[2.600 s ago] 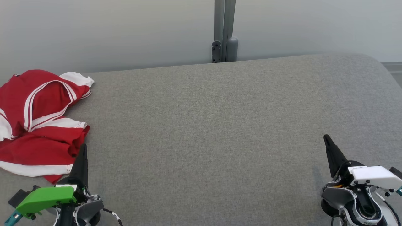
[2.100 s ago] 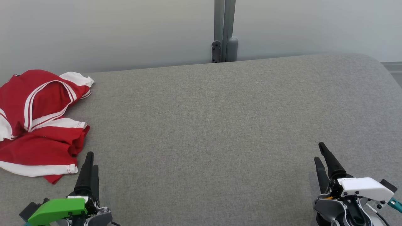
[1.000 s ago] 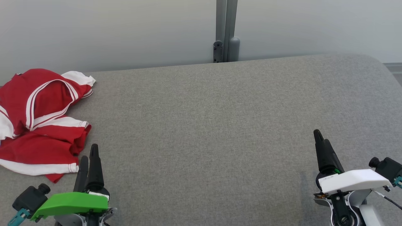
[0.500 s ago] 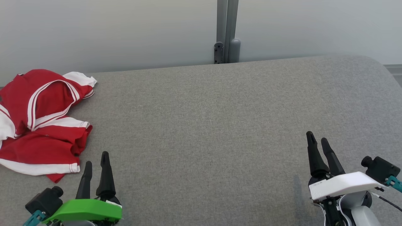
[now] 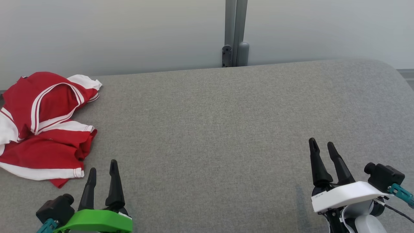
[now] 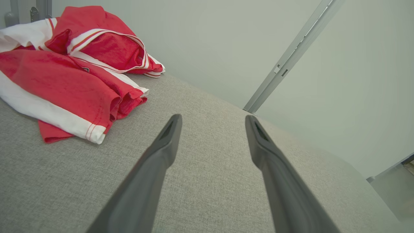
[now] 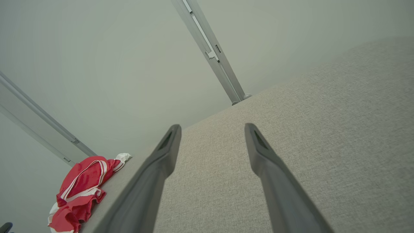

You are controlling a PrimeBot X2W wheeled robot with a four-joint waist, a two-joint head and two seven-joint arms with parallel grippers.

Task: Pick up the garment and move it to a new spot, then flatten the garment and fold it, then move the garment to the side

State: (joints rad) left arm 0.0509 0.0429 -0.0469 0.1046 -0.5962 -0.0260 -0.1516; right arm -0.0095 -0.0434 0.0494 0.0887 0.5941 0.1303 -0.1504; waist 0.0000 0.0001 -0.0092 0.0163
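The garment (image 5: 45, 129) is a red shirt with white bands, lying crumpled at the far left of the grey table (image 5: 210, 129). It also shows at the upper left of the left wrist view (image 6: 68, 71) and small at the lower left of the right wrist view (image 7: 81, 191). My left gripper (image 5: 103, 168) stands open at the lower left, just right of the garment's near edge and apart from it. At the lower right my right gripper (image 5: 321, 146) is open over bare table. Nothing sits between either pair of fingers.
A pale wall runs behind the table, with a grey metal post (image 5: 235, 32) at its middle. The table's far right corner (image 5: 385, 64) is rounded. Wide bare cloth surface lies between the two grippers.
Both grippers have turned at the wrist so their two fingers now show side by side, and drifted slightly inward. The head camera shifted a little. The garment has not moved.
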